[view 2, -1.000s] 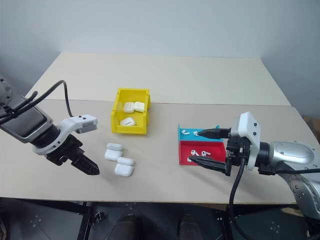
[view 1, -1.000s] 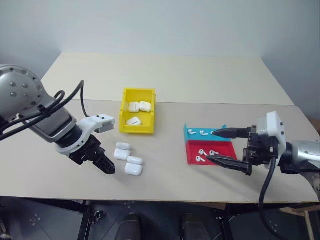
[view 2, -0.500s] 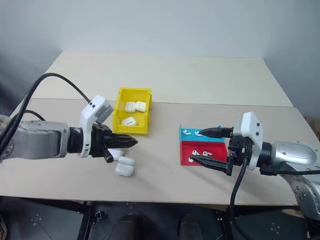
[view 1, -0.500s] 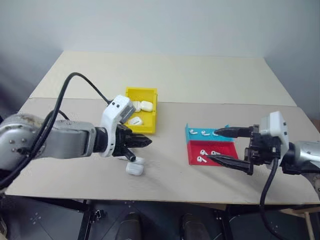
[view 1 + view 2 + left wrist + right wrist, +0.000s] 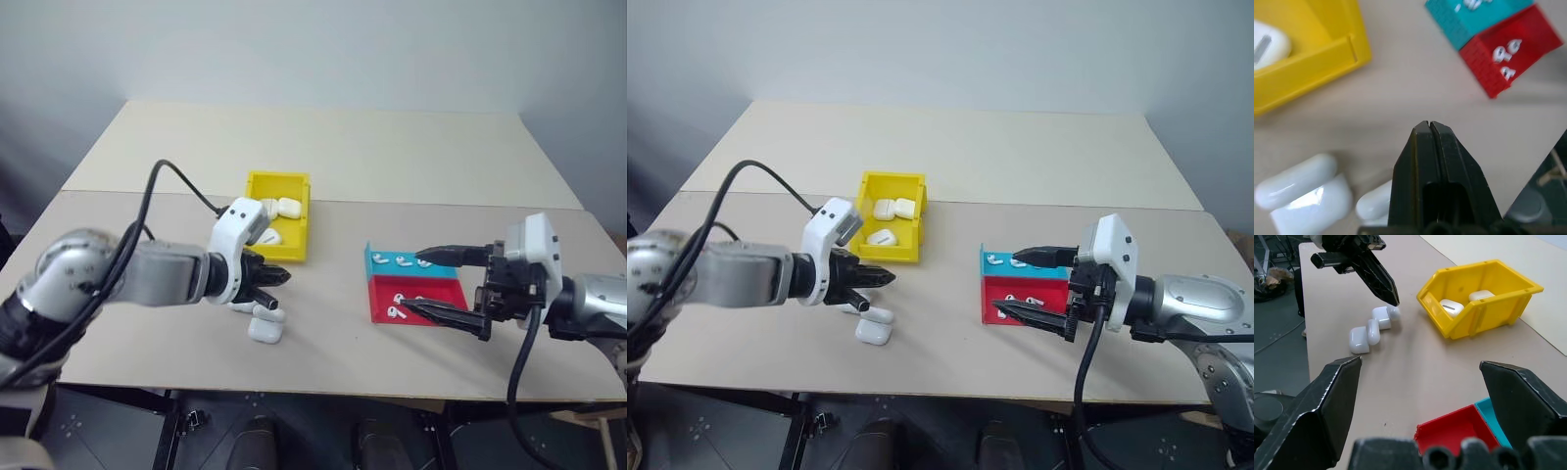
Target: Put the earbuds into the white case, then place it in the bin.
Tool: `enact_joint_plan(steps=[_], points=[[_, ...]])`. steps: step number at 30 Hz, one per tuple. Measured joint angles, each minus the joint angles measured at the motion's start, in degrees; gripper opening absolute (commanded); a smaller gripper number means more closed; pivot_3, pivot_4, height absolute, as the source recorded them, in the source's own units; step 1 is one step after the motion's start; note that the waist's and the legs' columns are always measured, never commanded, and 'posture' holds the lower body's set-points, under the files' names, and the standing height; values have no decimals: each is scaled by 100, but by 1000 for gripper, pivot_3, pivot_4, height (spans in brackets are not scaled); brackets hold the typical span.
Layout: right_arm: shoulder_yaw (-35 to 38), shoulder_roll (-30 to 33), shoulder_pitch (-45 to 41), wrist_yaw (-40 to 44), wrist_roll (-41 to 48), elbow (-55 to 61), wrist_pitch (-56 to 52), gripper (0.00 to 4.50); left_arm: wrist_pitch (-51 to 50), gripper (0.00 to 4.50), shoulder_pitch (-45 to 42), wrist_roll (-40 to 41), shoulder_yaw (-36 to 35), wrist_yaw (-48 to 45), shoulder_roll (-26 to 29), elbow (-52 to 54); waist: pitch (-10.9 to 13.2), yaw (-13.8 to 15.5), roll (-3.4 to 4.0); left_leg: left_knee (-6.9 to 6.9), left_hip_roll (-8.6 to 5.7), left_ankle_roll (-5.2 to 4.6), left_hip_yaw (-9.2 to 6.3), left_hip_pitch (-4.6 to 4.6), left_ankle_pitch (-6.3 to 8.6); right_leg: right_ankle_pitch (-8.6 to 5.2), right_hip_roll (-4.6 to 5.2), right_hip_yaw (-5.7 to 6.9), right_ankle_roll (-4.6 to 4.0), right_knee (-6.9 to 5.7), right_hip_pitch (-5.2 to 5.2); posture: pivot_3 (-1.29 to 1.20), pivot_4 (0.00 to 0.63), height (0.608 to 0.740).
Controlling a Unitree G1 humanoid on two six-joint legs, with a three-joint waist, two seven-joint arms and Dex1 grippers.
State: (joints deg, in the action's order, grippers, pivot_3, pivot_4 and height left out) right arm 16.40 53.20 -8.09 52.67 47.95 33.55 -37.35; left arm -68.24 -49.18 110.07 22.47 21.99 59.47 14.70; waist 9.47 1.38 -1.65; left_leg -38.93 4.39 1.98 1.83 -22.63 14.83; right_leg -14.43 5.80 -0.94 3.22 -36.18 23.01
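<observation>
Several white cases point(image 5: 265, 329) lie close together on the table in front of the yellow bin point(image 5: 294, 251), which holds more white cases point(image 5: 286, 207). My left gripper point(image 5: 282, 277) hovers over the loose cases point(image 5: 1297, 179), shut with nothing between its fingers and its tip pointing toward the tray. Tiny white earbuds point(image 5: 396, 300) lie in the red half of the tray point(image 5: 436, 291), and others point(image 5: 384, 259) in its teal half. My right gripper point(image 5: 428, 284) is open at the tray's right side, one finger over the teal half and one along the red half's front edge.
The red-and-blue tray stands right of centre on the beige table point(image 5: 323, 147). The table's far half is bare. A black cable point(image 5: 181, 186) loops over the left arm.
My left arm swung in from the left to above the loose cases and now covers some of them, with its fingers pressed together. The right gripper stayed in place.
</observation>
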Motion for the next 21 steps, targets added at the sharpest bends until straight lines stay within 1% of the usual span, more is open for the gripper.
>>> enact_joint_plan(steps=[4, 7, 12, 21], points=[[-40, -80, -22, -48, -13, 1, 2, 4500, -667, 36, -638, 178, 568, 265, -212, -830, 0, -13, 0, 3, 0, 0, 0, -2, 0, 0, 0, 0, 0, 1, 3, 0, 150, 740], [-84, -99, -25, -58, -60, -4, 4, 4500, -987, 36, -817, 205, 865, 404, -345, -1188, 0, -60, 0, 2, 0, 1, 0, -4, 0, 0, 0, 0, 0, 1, 6, 0, 150, 740], [-233, -211, -60, -156, -120, 4, 8, 4500, -1238, 36, -1091, 156, 1256, 873, -717, -1701, 0, -63, 1, 1, 0, 2, 0, -2, -1, 0, 0, 0, 0, -2, 5, 0, 150, 740], [-179, -212, 74, -170, -107, 99, 8, 4500, -1378, 36, -1131, 211, 1569, 1377, -983, -1858, 0, -65, 1, 0, 0, 4, 0, -8, -3, 0, 0, 1, 0, -1, 9, 0, 150, 740]])
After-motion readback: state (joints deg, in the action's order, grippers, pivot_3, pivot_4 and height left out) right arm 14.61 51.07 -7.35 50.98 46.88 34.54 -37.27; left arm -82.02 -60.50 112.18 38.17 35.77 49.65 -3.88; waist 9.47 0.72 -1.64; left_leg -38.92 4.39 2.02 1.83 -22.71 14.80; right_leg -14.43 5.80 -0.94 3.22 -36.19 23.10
